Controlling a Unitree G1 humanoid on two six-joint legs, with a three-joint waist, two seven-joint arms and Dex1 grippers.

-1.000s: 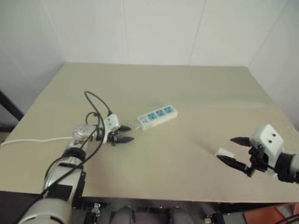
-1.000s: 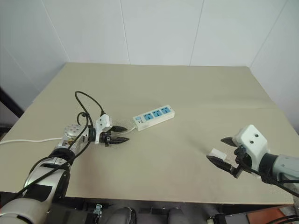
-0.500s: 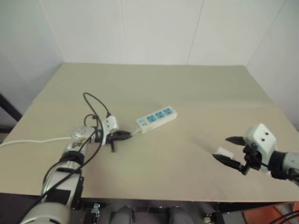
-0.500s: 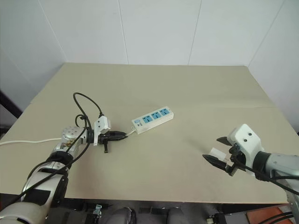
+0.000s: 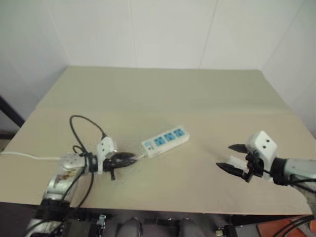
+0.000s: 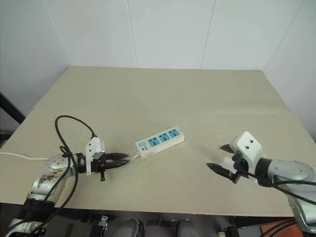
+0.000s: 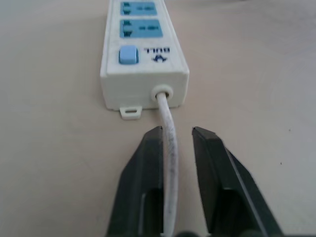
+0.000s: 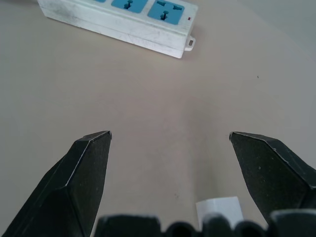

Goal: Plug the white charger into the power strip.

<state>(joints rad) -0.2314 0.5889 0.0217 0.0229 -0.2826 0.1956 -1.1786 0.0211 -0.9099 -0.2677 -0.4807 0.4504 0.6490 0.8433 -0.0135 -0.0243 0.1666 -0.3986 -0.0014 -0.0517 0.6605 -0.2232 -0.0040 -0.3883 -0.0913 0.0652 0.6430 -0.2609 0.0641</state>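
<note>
One power strip (image 6: pixel 159 141) lay near the middle of the tan table (image 6: pixel 163 94), angled, with three blue socket faces counted along its top. The left wrist view showed one pale blue switch (image 7: pixel 127 54) at the cord end, beside printed lettering, and one small mounting tab at that end. One thin white cord (image 7: pixel 168 148) left the strip's end.

Left gripper (image 6: pixel 121 159): low over the table just beside the strip's cord end, pointing toward it. Its two black fingers (image 7: pixel 140 182) stood narrow, with the cord running between them; one finger touched the cord, and whether the pair actually clamped it could not be told.

Right gripper (image 6: pixel 220 158): near the table's right front edge, well apart from the strip. Its two fingers (image 8: pixel 81 173) were spread wide, holding nothing.

One white charger (image 8: pixel 218 211) lay on the table between the right fingers, close to their base, touching neither as far as could be seen. Prongs not discernible.

The strip's white cord (image 6: pixel 22 156) ran across the table's left part to its left edge.
</note>
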